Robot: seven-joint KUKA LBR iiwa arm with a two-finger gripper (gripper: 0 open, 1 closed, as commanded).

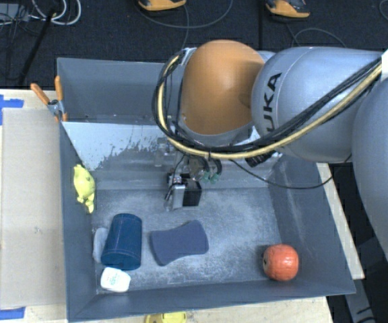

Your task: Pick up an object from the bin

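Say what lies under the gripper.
Bare bin floor shows around the gripper; the blue-grey sponge lies in front of it, apart. The spot right beneath it is covered by the gripper itself.

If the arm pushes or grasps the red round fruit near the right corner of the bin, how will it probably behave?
The red fruit looks round, so it would probably roll across the flat bin floor if pushed. Its skin looks smooth, so it may slip in a pinch. It lies alone, so little would stop it.
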